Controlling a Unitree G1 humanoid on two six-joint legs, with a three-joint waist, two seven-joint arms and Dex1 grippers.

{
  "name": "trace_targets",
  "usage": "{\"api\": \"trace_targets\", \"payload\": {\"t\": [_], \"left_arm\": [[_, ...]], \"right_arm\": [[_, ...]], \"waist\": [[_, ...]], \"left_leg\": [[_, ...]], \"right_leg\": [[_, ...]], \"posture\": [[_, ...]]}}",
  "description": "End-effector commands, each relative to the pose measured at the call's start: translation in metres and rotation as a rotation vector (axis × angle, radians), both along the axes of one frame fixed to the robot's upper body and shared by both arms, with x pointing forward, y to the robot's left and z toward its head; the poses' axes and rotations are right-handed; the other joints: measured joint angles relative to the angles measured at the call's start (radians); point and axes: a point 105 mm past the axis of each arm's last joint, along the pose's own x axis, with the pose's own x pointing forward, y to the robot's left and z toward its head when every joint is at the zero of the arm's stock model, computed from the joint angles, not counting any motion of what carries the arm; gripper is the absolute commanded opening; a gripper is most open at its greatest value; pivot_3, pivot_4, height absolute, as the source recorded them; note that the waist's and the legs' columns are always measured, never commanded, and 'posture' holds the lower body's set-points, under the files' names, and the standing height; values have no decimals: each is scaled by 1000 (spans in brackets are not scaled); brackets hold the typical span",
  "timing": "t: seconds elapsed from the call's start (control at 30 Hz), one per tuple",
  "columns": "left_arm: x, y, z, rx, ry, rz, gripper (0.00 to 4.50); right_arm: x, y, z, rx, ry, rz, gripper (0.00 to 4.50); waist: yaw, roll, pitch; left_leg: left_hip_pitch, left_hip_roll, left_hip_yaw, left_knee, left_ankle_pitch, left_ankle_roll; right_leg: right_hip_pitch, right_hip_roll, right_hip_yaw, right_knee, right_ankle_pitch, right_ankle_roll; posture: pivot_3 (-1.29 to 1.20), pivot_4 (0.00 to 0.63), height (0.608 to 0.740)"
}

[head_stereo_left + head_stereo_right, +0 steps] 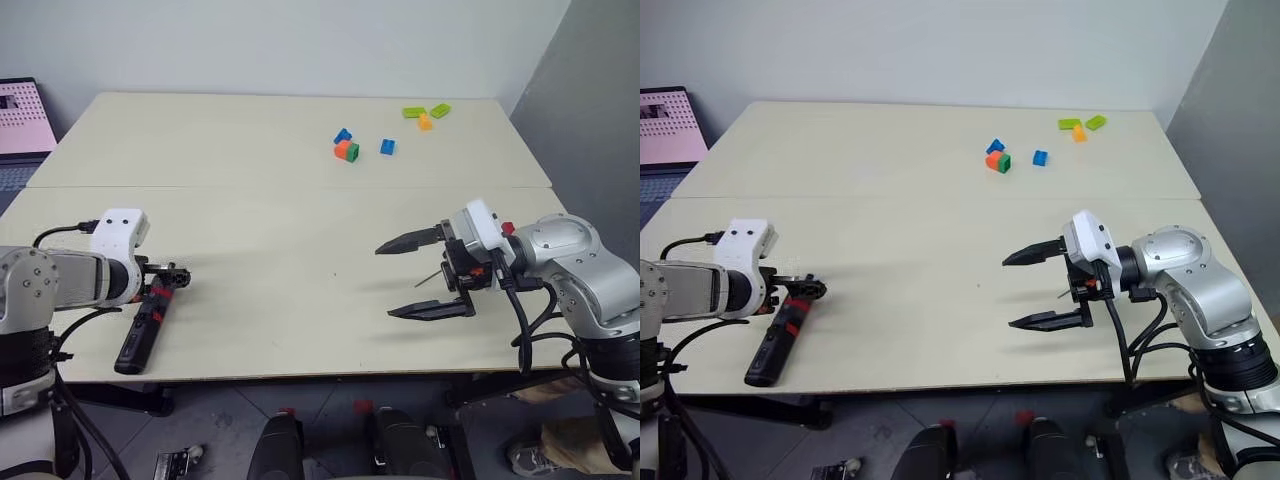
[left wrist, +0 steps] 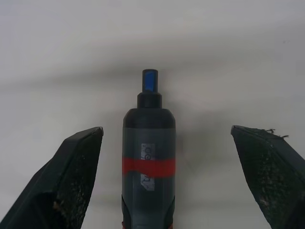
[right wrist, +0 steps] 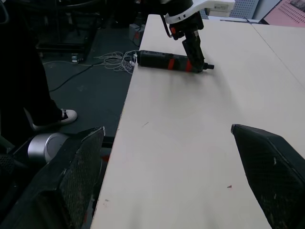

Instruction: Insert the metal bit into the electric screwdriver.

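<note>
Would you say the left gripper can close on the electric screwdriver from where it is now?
Probably yes. The left gripper is open and straddles the electric screwdriver, one finger on each side of its body. The tool lies flat on the table near the front edge, with nothing between the fingers and it.

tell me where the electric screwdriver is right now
The electric screwdriver lies on the table near its front left edge, directly under the open left tool.
</note>
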Motion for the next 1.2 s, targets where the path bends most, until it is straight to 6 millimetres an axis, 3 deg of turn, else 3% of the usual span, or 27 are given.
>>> {"api": "trace_targets", "payload": {"t": [0.03, 0.23, 0.6, 0.93, 1.03, 1.1, 1.2], "left_arm": [[7, 2, 6, 23, -8, 17, 4500], [17, -2, 0, 11, 14, 36, 4500], [17, 5, -9, -8, 47, 63, 4500], [18, 2, -14, -53, 56, 58, 2745], [17, 3, -15, -55, 59, 61, 1968], [17, 3, -15, -55, 57, 62, 1703], [18, 3, -13, -55, 51, 61, 1667]], "right_arm": [[-12, 7, 14, 9, -47, 70, 4481], [-14, 8, 16, 6, -53, 72, 4481], [-16, 6, 16, -4, -55, 54, 4481], [-17, 5, 16, -14, -57, 45, 4500], [-17, 5, 16, -16, -57, 46, 4500], [-17, 5, 16, -17, -57, 46, 4500], [-17, 5, 15, -21, -58, 43, 4500]], "waist": [[1, 0, 0], [1, 0, 0], [1, 0, 0], [1, 0, 0], [1, 0, 0], [1, 0, 0], [1, 0, 0]], "left_leg": [[0, 0, 0, 0, 0, 0], [0, 0, 0, 1, 0, 0], [-1, 0, -1, 1, 0, 0], [-1, 0, -1, 1, 0, 0], [-1, 0, -1, 1, 0, 0], [-1, 0, -1, 1, 0, 0], [-1, 0, -1, 1, 0, 0]], "right_leg": [[0, 0, 0, 0, 0, 0], [0, 0, -1, 0, 1, 1], [0, 0, -1, 1, 1, 2], [0, 0, -1, 1, 1, 2], [0, 0, -1, 1, 1, 2], [0, 0, -1, 1, 1, 2], [0, 0, -1, 1, 1, 2]], "posture": [[0, 150, 740], [0, 150, 740], [0, 150, 740], [0, 150, 740], [0, 150, 740], [0, 150, 740], [0, 150, 740]]}}
